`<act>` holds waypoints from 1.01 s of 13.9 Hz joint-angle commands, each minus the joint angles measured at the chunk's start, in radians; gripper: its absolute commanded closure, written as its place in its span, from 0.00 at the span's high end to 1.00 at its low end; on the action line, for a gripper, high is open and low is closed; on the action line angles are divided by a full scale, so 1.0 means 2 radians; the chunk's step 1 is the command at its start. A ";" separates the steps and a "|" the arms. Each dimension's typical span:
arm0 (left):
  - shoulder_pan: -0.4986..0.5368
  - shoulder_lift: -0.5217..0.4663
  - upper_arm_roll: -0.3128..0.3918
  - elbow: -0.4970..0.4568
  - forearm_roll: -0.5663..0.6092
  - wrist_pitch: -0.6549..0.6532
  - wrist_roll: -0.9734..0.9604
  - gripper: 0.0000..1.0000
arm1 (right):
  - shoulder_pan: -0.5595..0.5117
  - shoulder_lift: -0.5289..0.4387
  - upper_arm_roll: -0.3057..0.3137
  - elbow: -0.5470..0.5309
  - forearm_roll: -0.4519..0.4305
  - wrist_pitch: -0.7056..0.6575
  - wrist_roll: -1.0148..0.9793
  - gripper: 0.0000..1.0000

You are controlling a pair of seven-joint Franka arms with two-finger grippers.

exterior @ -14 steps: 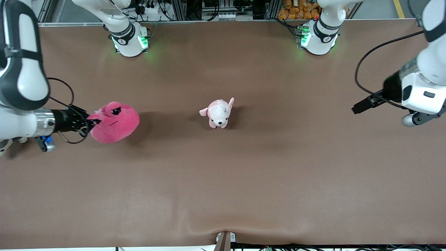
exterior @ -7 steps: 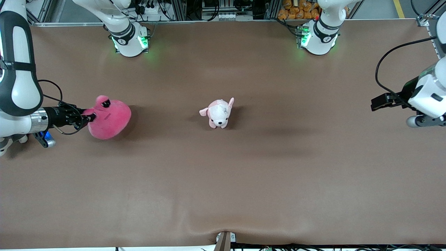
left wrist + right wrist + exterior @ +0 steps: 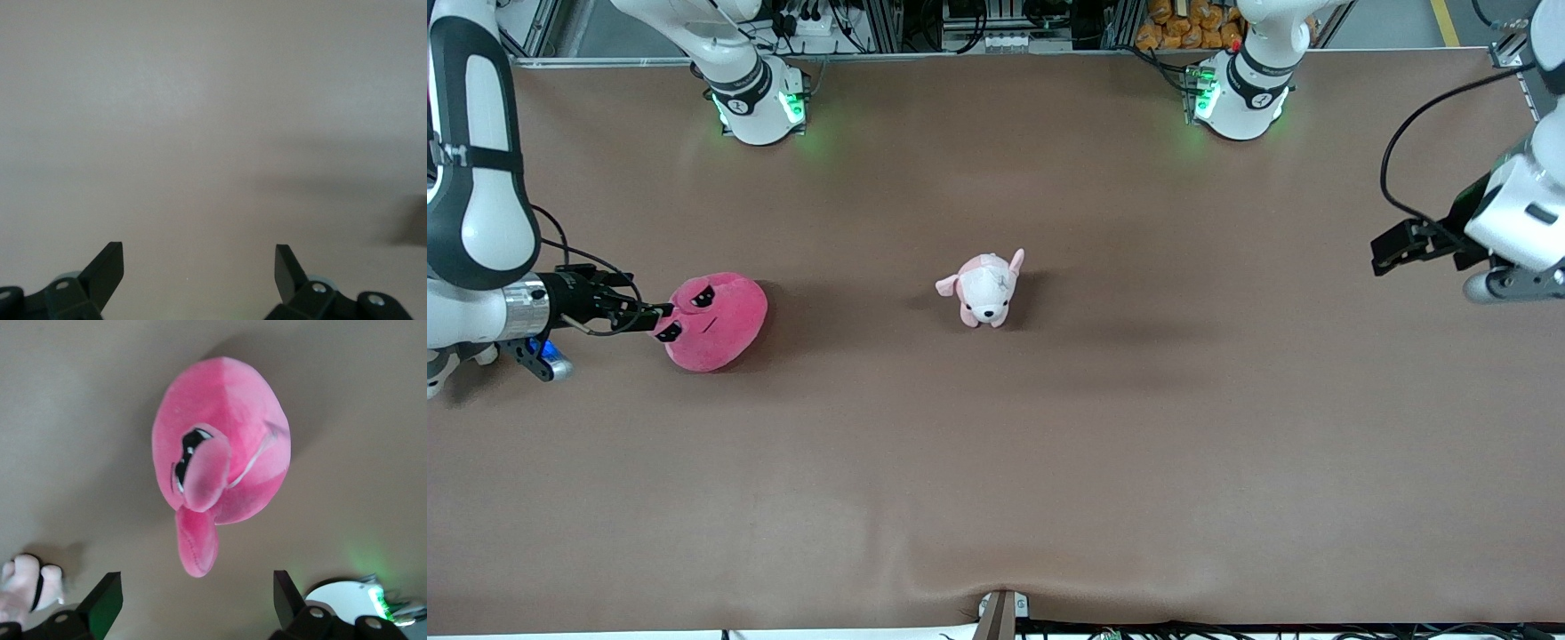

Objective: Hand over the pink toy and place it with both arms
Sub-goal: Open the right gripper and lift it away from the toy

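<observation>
The pink toy (image 3: 720, 322) lies on the brown table toward the right arm's end, with its black eyes showing. My right gripper (image 3: 655, 318) is open and empty above it. In the right wrist view the toy (image 3: 227, 447) lies clear of the open right gripper (image 3: 198, 600), with one pink flap pointing toward the gap. My left gripper (image 3: 1385, 251) is open and empty over bare table at the left arm's end. The left wrist view shows only the left gripper (image 3: 199, 273) and table.
A small pale pink-and-white puppy plush (image 3: 984, 289) stands mid-table; it also shows at the edge of the right wrist view (image 3: 27, 587). The two arm bases (image 3: 756, 102) (image 3: 1240, 98) stand along the table's edge farthest from the front camera.
My right gripper has opened and let go of the pink toy, which has settled on the table. My left arm has drawn back toward its own end of the table.
</observation>
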 commanded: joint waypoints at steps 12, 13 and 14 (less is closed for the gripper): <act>-0.175 -0.067 0.183 -0.022 -0.013 -0.038 0.026 1.00 | 0.051 -0.145 0.000 0.066 -0.097 0.003 -0.192 1.00; -0.204 -0.075 0.213 -0.032 -0.014 -0.038 0.015 1.00 | 0.045 -0.146 0.002 0.078 -0.097 -0.003 -0.210 1.00; -0.215 -0.081 0.226 -0.039 -0.015 -0.038 -0.007 1.00 | 0.041 -0.150 0.004 0.082 -0.097 -0.016 -0.212 1.00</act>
